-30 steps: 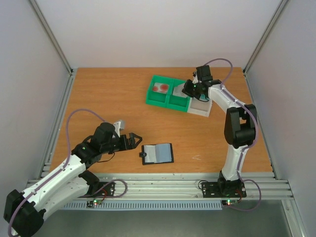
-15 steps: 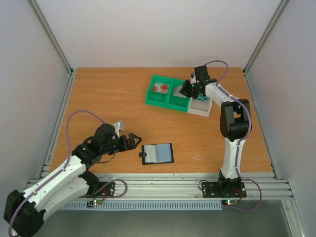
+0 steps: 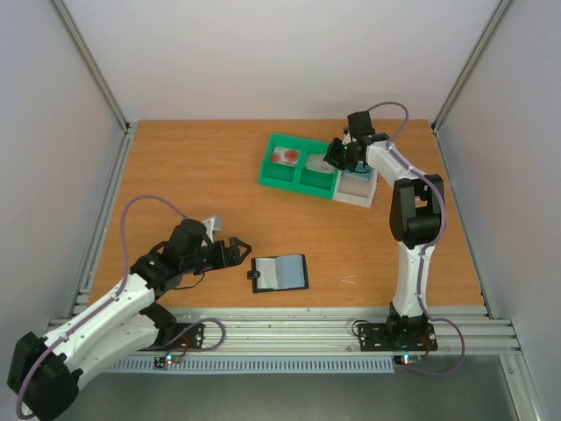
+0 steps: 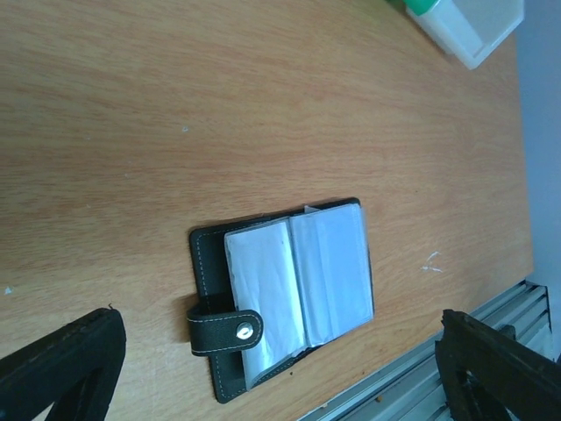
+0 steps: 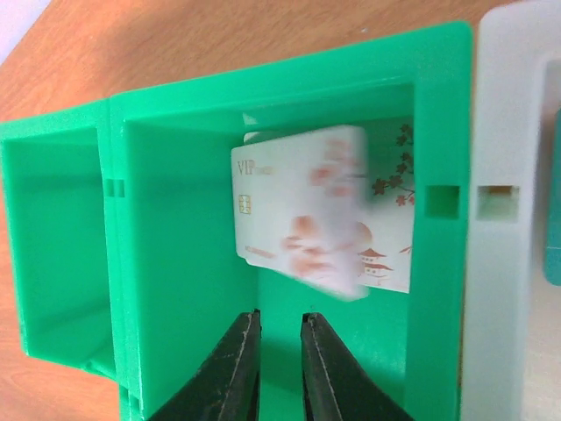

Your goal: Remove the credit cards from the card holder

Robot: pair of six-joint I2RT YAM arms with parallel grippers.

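Note:
The black card holder (image 3: 280,273) lies open on the table, grey-blue pockets up, strap with snap at its left; in the left wrist view the card holder (image 4: 285,294) sits between and beyond my wide-open left gripper (image 3: 235,251) (image 4: 279,351). My right gripper (image 3: 336,158) (image 5: 280,317) hangs over the green tray's (image 3: 298,178) right compartment, jaws slightly apart with nothing between them. Just beyond the tips a whitish credit card with red marks (image 5: 298,206) is blurred and free of the fingers, above another pagoda-printed card (image 5: 390,259). A third card (image 3: 286,157) lies in the left compartment.
A white tray (image 3: 355,190) (image 5: 508,263) adjoins the green tray (image 5: 438,132) on its right; a teal edge (image 5: 554,254) shows inside it. The aluminium rail runs along the table's near edge, close to the card holder.
The right gripper has shifted slightly over the green tray and the whitish card has left its fingers. The left arm and the card holder have hardly moved.

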